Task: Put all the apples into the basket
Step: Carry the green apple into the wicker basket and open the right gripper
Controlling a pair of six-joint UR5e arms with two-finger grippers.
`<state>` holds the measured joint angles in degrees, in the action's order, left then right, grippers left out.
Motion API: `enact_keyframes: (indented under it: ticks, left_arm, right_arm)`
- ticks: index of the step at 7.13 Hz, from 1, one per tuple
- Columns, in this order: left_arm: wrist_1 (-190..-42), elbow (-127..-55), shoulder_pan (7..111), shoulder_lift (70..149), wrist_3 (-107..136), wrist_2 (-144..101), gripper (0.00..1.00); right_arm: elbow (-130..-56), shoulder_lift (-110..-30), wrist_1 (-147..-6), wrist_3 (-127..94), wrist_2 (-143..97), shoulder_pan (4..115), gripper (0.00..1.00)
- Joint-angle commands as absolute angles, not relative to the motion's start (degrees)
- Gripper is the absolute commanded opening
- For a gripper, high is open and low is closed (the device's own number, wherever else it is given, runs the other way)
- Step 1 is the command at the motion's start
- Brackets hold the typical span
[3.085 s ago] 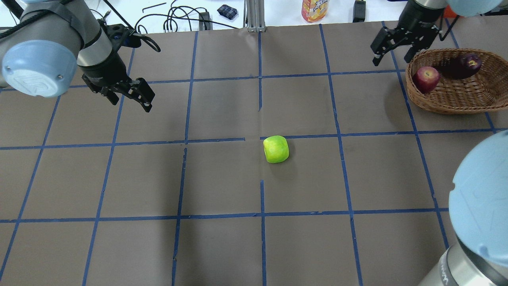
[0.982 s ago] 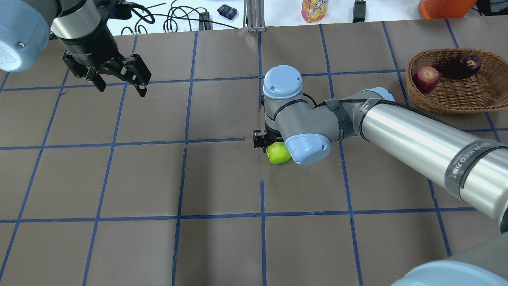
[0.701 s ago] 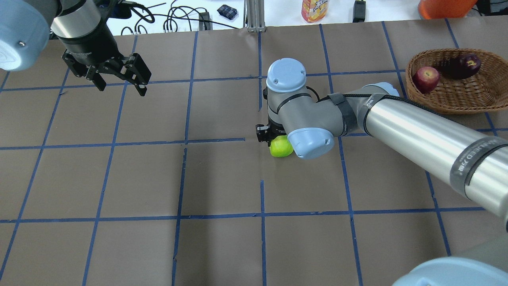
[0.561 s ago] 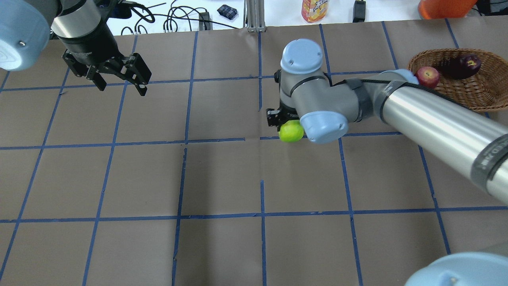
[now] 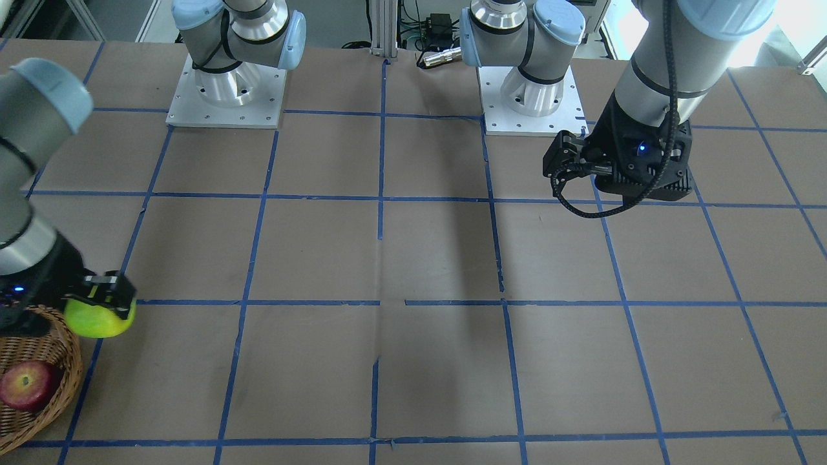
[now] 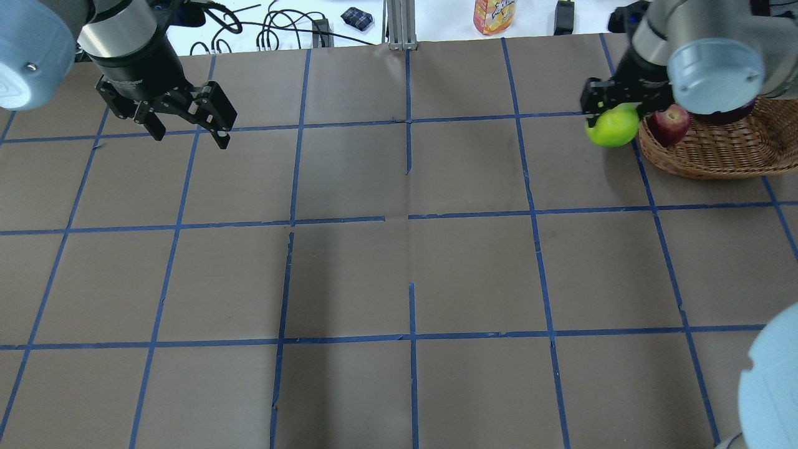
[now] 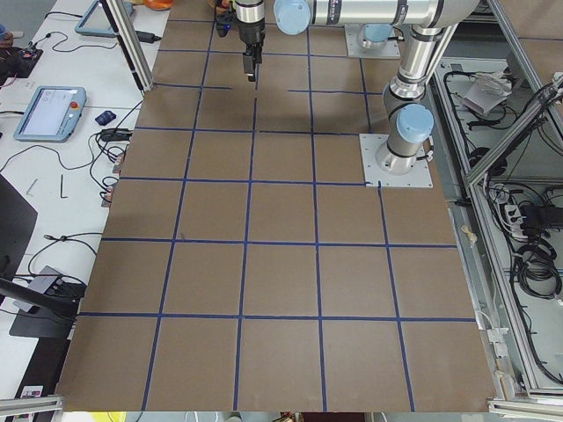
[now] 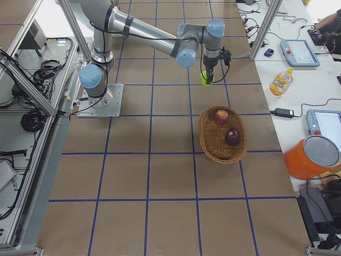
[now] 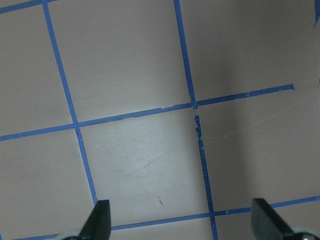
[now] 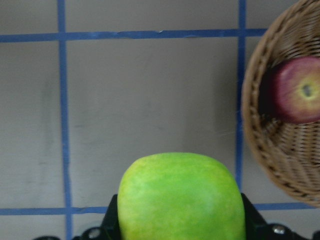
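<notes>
Beside the basket (image 6: pixel 704 167), right fingers (image 10: pixel 112 222) clench the green apple (image 6: pixel 613 128) between them; left fingers (image 9: pixel 100 222) spread apart.

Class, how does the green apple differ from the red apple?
Colour: the green apple is lime green, the red apple red with a yellowish stem end. The green apple is clamped in the right gripper outside the basket; the red apple lies loose inside it. Both look similar in size.
</notes>
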<state>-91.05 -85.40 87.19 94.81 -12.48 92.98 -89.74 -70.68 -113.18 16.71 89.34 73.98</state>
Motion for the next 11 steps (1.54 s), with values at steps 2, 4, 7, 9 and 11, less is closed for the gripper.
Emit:
enact_keyframes:
  ticks: [2, 4, 7, 9, 11]
  left_arm:
    - [-91.4, -85.7, 87.4, 94.0, -12.4, 92.8, 1.0]
    - [-91.5, -85.7, 87.5, 93.3, -12.3, 92.0, 1.0]
    - [-91.7, -85.8, 87.5, 94.0, -9.5, 91.8, 1.0]
    - [-91.7, -85.8, 87.5, 94.0, -8.6, 91.4, 1.0]
    - [-91.7, -85.8, 87.5, 94.0, -8.6, 91.4, 1.0]
  right_arm:
    - [-84.6, -62.0, -122.4, 40.8, 89.1, 61.2, 0.05]
    - [-83.5, -59.9, -125.5, 43.6, 89.0, 60.0, 0.32]
    - [-83.6, -60.6, -120.4, 43.9, 87.7, 60.1, 1.0]
    - [-83.5, -66.5, -112.0, 43.7, 87.7, 60.8, 1.0]
    - [-83.4, -74.9, -97.2, 42.7, 87.7, 66.4, 1.0]
